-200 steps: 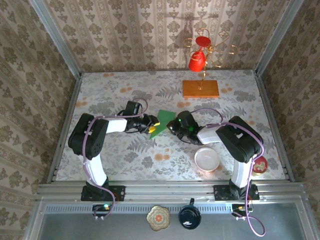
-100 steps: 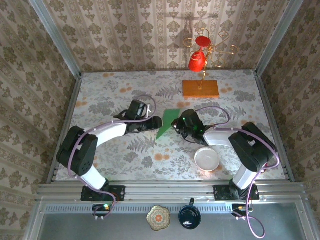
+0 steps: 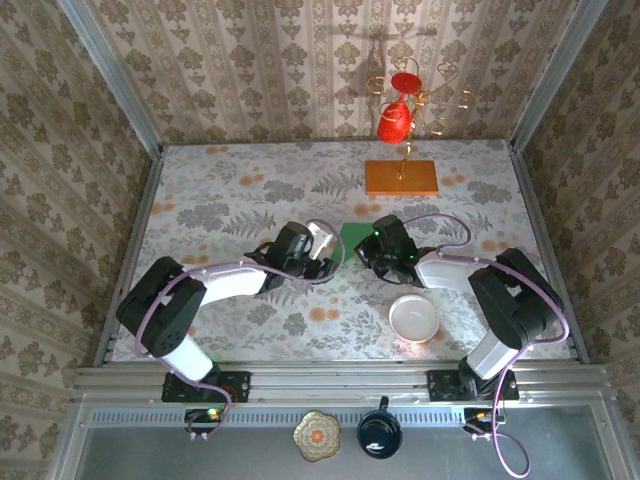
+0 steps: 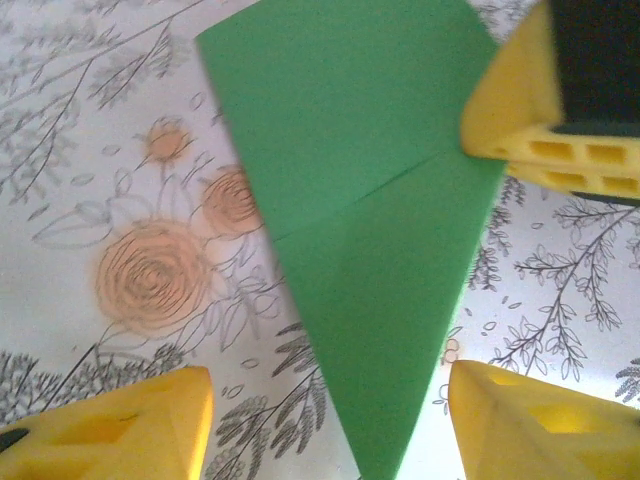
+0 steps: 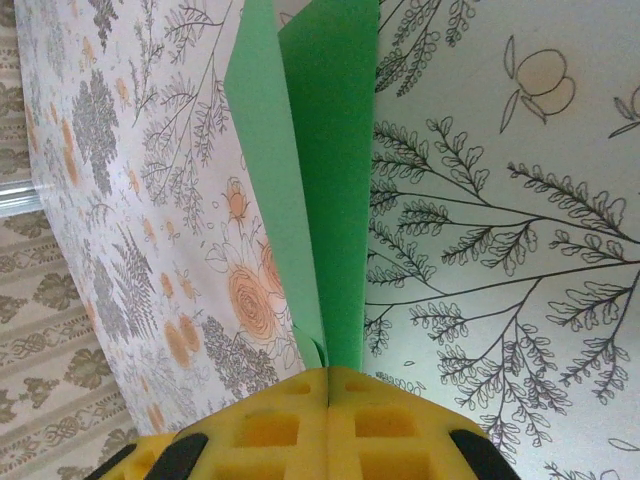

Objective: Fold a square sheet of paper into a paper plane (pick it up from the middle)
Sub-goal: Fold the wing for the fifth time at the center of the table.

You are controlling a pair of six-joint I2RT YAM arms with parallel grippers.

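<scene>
Patterned wallpaper closed in three sides of the cell. Table carried a grey floral cloth with orange blooms.

Left arm and right arm both reached inward, wrists meeting near mid-table.

Orange wooden slab lay at the far side and bore a wire stand with a red mug hung on it. White bowl sat near the front edge, below the right forearm.

Paper plane, bright green, was at mid-table between the two wrists. Left wrist view: paper plane tapered to a point and had one crease running across it. Right wrist view: two green layers stood side by side, spreading apart away from the fingers. Contact with the cloth: could not tell.

Right gripper: yellow pads pressed together, pinching the paper's end.

Left gripper: fingers spread wide to either side of the paper's point, gripping nothing.
</scene>
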